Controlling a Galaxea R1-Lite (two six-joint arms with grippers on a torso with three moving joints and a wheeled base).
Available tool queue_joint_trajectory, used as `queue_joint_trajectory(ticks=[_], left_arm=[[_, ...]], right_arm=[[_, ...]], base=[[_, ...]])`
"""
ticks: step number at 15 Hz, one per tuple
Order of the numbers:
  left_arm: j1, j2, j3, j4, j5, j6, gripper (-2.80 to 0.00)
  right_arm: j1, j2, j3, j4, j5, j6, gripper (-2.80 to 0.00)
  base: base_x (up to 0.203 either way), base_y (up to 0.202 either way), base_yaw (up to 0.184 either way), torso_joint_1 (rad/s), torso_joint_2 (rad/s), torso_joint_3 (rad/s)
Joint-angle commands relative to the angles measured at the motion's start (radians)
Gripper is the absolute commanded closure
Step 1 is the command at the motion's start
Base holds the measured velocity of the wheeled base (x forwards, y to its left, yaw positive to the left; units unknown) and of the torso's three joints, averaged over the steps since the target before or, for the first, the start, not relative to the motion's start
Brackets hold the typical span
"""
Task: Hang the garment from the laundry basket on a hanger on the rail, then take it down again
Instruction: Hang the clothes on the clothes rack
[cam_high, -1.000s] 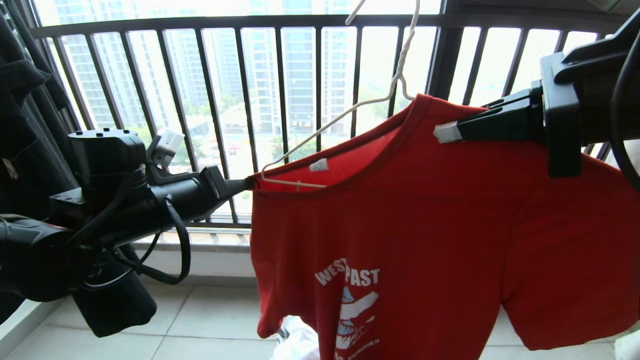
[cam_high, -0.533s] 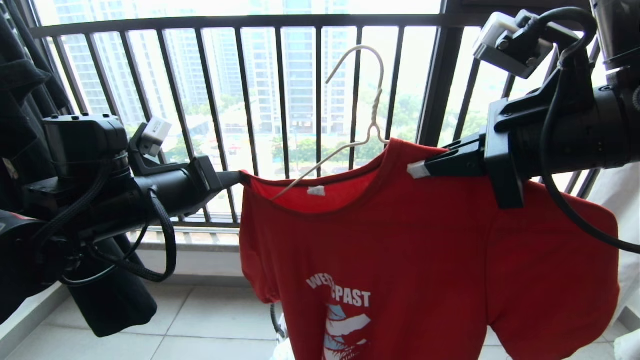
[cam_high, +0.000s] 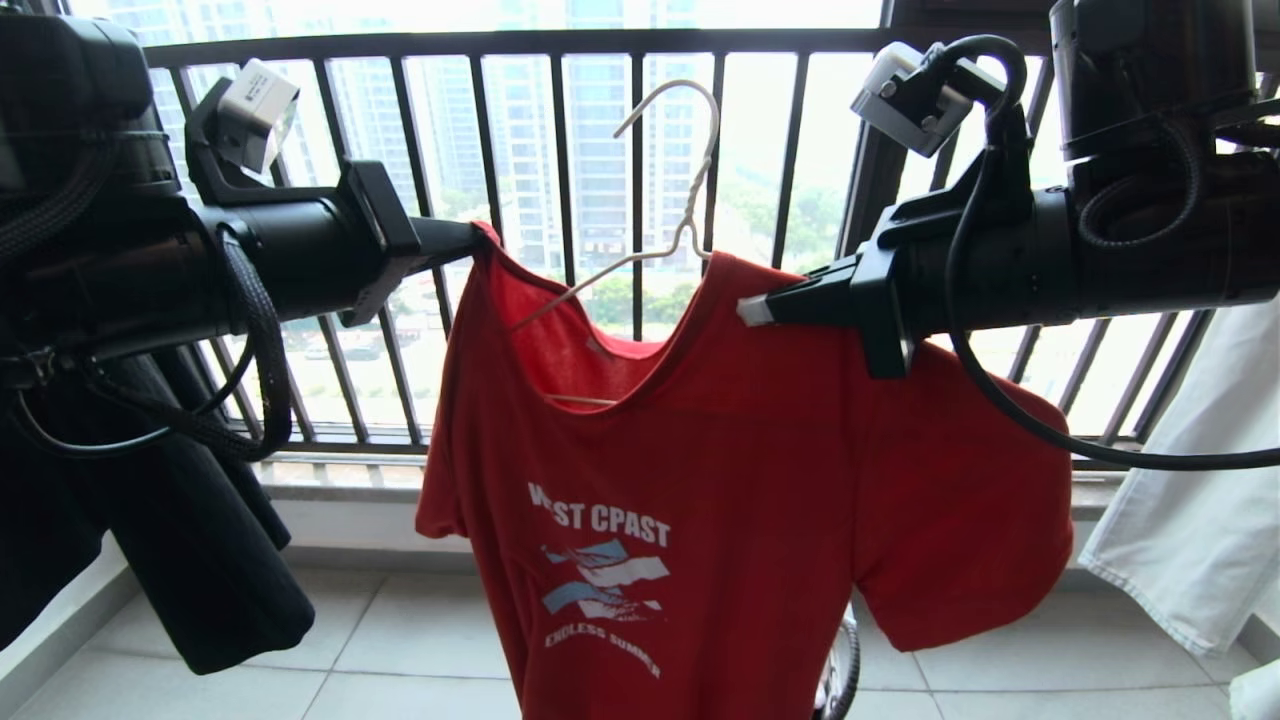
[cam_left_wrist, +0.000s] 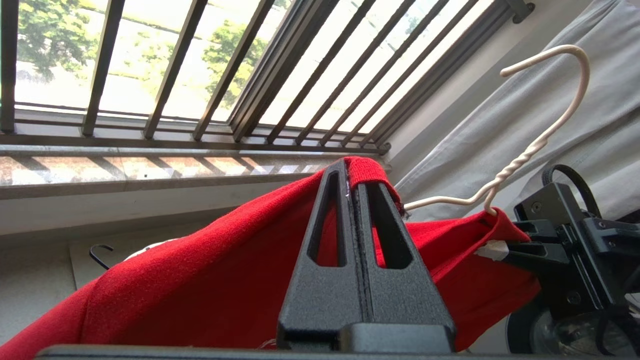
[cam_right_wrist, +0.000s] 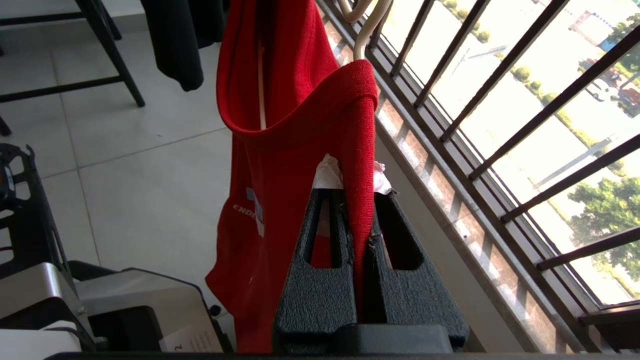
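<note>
Item: red garment (cam_high: 700, 480) w/ hanger (cam_high: 660, 190) inside the neck, held in mid-air before the window railing (cam_high: 560, 45). Left gripper (cam_high: 478, 240): fingers pinching the shoulder seam. Right gripper (cam_high: 745, 308): fingers pinching the opposite shoulder. Change vs. a sec ago: grippers closer together, left shoulder raised, collar now sags; hook free, on nothing. Rail not in view. Judged: being carried, off the rail.
</note>
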Motion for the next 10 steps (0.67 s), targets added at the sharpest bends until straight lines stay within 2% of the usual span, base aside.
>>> queue_joint_trajectory(ticks=[1, 3, 7, 10], left_arm=[[-0.015, 0.019, -0.193, 0.126, 0.000, 0.015, 0.00], [-0.034, 0.033, -0.324, 0.234, 0.002, 0.025, 0.00], [-0.150, 0.060, -0.511, 0.440, 0.029, 0.072, 0.00], [-0.236, 0.147, -0.633, 0.533, 0.191, 0.156, 0.00]], right_arm=[[-0.001, 0.023, 0.043, -0.118, 0.014, 0.063, 0.00], [-0.001, 0.037, 0.099, -0.264, 0.029, 0.132, 0.00], [-0.006, 0.044, 0.242, -0.531, 0.040, 0.247, 0.00], [-0.009, 0.048, 0.315, -0.698, 0.040, 0.330, 0.00]], base=[[0.000, 0.000, 0.000, 0.000, 0.00, 0.000], [0.000, 0.000, 0.000, 0.000, 0.00, 0.000], [0.000, 0.000, 0.000, 0.000, 0.00, 0.000], [0.000, 0.000, 0.000, 0.000, 0.00, 0.000]])
